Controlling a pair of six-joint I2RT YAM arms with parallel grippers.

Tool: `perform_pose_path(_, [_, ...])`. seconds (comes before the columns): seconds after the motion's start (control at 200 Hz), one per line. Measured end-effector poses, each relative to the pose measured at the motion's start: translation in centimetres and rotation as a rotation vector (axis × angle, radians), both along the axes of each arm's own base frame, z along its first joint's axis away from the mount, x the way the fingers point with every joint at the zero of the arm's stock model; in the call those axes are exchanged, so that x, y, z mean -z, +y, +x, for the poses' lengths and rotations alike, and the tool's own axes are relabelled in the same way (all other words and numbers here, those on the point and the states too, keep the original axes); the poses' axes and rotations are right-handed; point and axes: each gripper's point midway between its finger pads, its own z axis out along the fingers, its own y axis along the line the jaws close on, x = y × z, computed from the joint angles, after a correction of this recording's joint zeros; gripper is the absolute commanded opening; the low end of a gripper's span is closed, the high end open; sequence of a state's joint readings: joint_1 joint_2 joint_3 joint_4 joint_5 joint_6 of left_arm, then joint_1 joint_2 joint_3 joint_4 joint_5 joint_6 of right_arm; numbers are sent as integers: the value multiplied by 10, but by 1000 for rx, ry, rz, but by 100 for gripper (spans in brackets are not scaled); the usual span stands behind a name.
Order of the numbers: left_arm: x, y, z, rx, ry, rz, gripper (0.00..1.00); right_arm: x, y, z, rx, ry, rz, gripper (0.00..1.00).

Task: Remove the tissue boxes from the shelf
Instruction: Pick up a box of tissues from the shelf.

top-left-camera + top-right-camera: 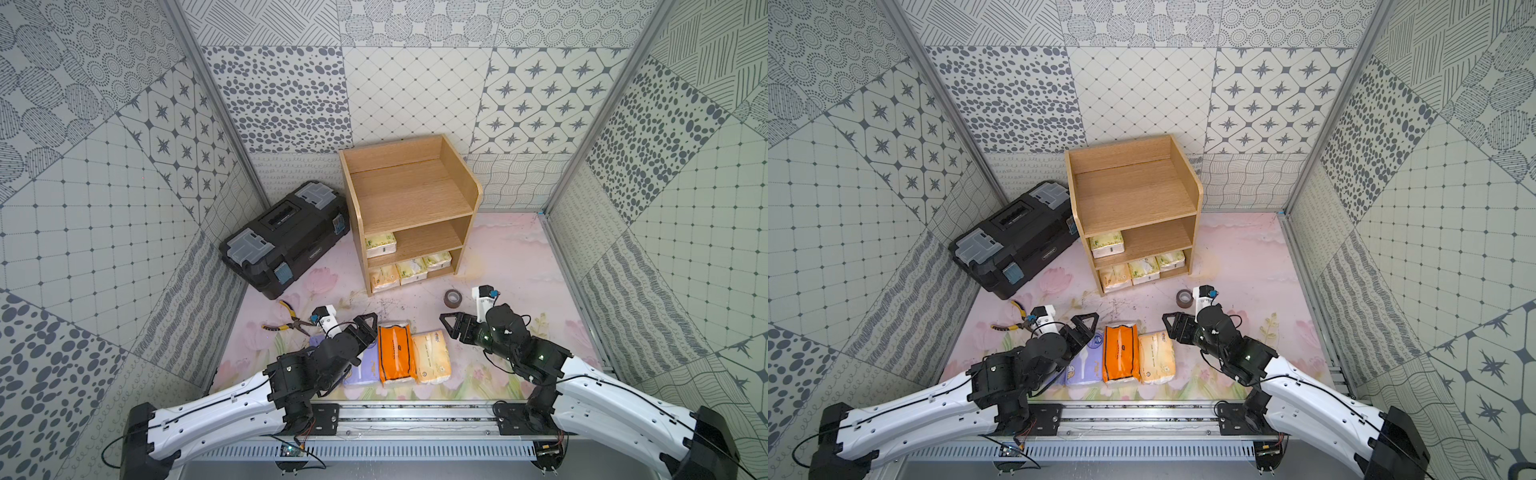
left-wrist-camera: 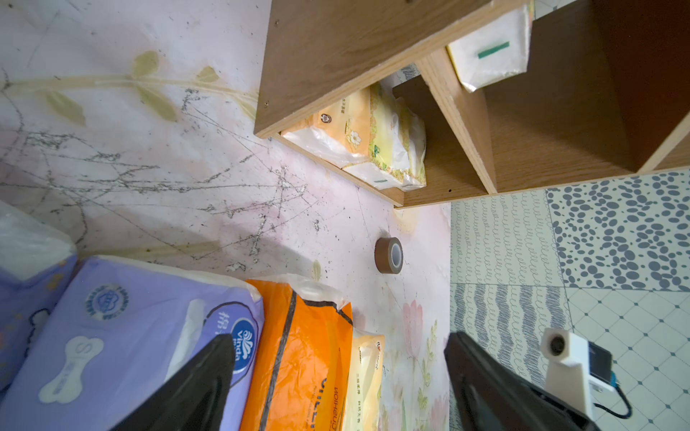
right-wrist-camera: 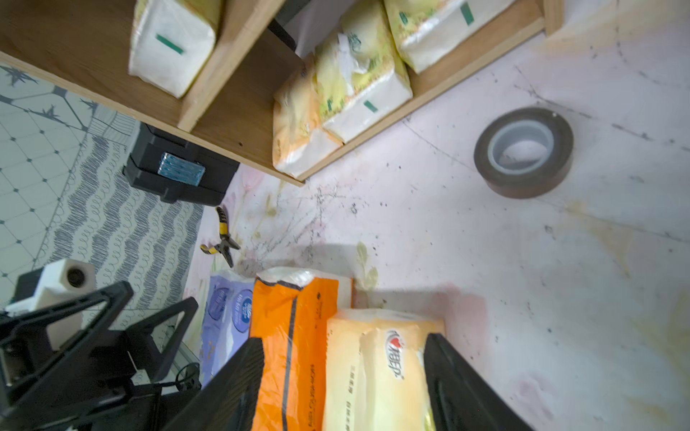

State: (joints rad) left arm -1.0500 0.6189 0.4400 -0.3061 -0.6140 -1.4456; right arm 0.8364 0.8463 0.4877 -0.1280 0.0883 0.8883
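a: in both top views, where do the tissue boxes sit?
b: four are in the shelf [image 1: 409,189]: the middle-tier pack [image 1: 380,243] and, below it, the bottom-tier packs [image 1: 410,271]. a lavender pack [image 1: 365,368], the orange pack [image 1: 395,353] and a cream pack [image 1: 431,357] lie side by side near the rail.
a: and the left wrist view?
b: the left gripper [image 2: 338,341] hangs spread wide above the lavender and orange packs, holding nothing.
a: the right wrist view?
b: the right gripper [image 3: 343,341] has its jaws parted, and the cream pack shows between them unpinched. it faces the bottom tier. it would do best to enter low and level, span one pack's short side, squeeze the soft wrap gently and draw straight out, clear of the tape roll [image 3: 522,151].
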Motion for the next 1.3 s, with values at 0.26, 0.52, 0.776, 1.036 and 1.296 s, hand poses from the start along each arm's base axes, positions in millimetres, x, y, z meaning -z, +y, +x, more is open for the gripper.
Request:
perform_pose_path(0.26, [2,9,2,-42,-3,18,91,-51,45,43,8,-119,108,66])
perform_pose_path(0.52, [1,18,8,-72,-17,46,91,-85,87,86,38,-164,202,64])
perform_pose_path(0.776, [7,39,20,-135,4,45,92,-75,116,120,71,-149,258,62])
perform_pose_path(1.036, [7,44,23,-131,8,35,92,-69,131,149,120,-152,312,60])
perform_pose_path(1.296, [13,44,23,-116,21,31,93,-75,133,170,166,-182,349,51])
